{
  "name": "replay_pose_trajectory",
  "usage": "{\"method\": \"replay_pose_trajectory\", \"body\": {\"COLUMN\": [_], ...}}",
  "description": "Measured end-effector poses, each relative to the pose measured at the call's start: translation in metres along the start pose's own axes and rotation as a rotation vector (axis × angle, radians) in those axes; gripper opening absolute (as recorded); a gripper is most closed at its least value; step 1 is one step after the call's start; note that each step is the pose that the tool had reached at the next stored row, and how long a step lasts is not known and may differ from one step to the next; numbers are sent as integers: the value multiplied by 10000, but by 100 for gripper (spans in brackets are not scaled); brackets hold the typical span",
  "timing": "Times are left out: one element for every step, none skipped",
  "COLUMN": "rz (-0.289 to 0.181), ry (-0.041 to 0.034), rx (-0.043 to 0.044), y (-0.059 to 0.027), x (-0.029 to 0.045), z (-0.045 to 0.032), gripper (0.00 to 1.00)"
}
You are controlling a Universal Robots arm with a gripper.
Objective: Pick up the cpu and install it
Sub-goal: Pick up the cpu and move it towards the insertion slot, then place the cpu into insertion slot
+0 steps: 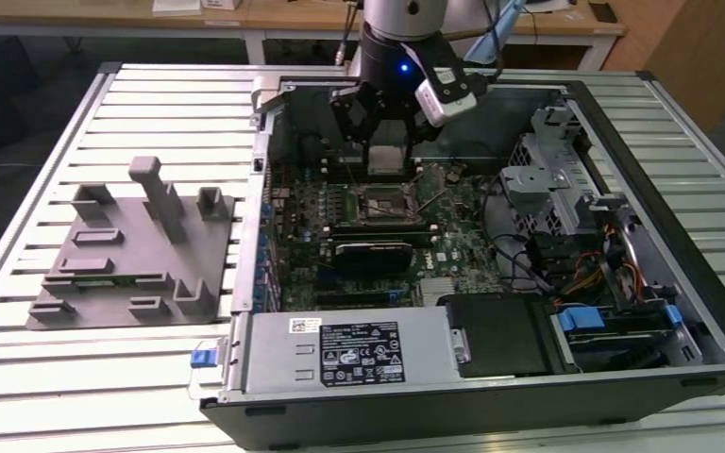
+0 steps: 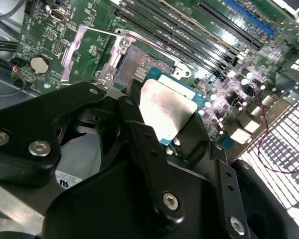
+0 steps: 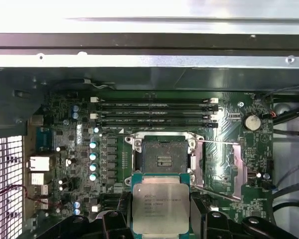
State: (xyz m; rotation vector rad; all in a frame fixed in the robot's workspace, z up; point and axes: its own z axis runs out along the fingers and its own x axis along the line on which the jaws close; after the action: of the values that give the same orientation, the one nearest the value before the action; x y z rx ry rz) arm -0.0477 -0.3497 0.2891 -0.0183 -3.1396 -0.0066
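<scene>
Black end effector [image 3: 160,221] grips the cpu [image 3: 160,201] by its edges, near the open socket [image 3: 162,157] inside the computer case [image 1: 489,415].

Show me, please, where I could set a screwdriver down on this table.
Bare slats of the table lie behind the grey fixture plate and between it and the near edge. The computer case is crowded: motherboard, cables, and the tool holding the cpu.
</scene>
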Motion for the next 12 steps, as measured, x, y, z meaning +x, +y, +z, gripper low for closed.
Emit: {"method": "replay_pose_trajectory", "body": {"rz": [0, 1, 1, 1, 1, 1, 1, 2, 2, 1, 1, 1], "ry": [9, 17, 25, 32, 40, 46, 48, 49, 49, 48, 48, 48], "rx": [0, 1, 1, 0, 0, 1, 3, 3, 3, 1, 1, 1], "y": [2, 4, 7, 9, 10, 11, 11, 11, 11, 11, 12, 12], "x": [-3, -6, -8, -11, -13, -16, -16, -17, -17, -19, -20, -21], "z": [18, 36, 54, 72, 90, 105, 108, 108, 108, 109, 109, 109], "gripper": [54, 54, 54, 54, 54, 54, 54, 54, 54, 54, 54, 54]}}
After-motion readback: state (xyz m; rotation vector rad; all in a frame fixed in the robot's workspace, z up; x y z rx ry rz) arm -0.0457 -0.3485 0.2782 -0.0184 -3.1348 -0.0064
